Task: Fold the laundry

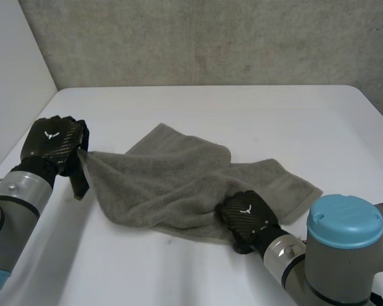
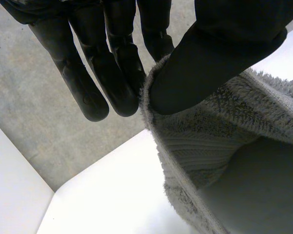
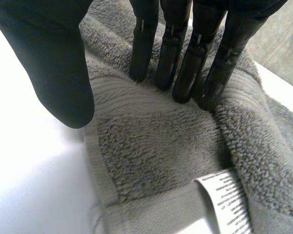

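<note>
Right robot hand (image 1: 246, 217) rested straight, relaxed fingers on the near edge of a crumpled grey terry towel (image 1: 179, 178) lying on the white tabletop (image 1: 274, 121); left robot hand (image 1: 51, 141) pinched its raised left corner.

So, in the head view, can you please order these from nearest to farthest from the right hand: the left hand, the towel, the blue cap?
1. The towel: directly under the right hand, whose straight fingers press on its near edge.
2. The blue cap: just beside the hand, on the right arm.
3. The left hand: across the towel, pinching the opposite corner.
</note>
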`<state>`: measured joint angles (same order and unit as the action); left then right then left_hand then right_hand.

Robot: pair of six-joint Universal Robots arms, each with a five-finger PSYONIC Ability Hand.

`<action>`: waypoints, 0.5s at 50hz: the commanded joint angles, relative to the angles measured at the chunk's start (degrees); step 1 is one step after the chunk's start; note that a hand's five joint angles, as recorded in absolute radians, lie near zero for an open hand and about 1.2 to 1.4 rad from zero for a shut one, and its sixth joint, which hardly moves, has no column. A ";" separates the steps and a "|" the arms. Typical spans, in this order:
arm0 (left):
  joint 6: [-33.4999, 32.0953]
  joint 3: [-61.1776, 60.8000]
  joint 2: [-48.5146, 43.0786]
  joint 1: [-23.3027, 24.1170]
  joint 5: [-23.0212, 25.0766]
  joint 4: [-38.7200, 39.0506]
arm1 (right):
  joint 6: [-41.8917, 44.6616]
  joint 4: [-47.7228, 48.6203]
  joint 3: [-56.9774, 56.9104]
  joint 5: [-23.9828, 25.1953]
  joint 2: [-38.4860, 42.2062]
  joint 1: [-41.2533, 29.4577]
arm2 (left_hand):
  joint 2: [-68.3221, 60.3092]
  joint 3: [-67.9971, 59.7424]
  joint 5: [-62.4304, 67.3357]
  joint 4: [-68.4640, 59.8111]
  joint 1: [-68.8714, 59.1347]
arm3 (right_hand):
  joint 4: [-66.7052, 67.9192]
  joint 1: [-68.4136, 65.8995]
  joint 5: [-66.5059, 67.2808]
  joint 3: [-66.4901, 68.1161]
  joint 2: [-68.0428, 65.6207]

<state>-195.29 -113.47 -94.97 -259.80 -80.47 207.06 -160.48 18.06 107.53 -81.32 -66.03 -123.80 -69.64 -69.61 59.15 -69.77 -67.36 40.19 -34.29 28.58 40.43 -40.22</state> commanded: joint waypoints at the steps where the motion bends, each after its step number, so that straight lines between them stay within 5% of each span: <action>1: 0.00 0.00 0.05 0.00 -0.04 0.01 | 0.00 -0.05 -1.53 0.02 0.63 0.05 | -10.36 -10.39 10.85 -10.23 -12.64 | 6.90 -12.80 8.51 6.66 -6.87; 25: 0.00 0.00 0.05 -0.18 -0.04 -0.08 | 0.08 0.04 -2.94 0.02 2.30 0.41 | -10.36 -10.39 10.85 -10.23 -12.64 | 7.23 -13.14 8.84 7.00 -7.20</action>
<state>-195.29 -113.56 -94.94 -259.88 -80.51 206.98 -160.46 18.04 104.82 -81.30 -64.16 -123.40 -69.64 -69.61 59.15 -69.77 -67.36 40.68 -34.56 29.34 40.93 -40.23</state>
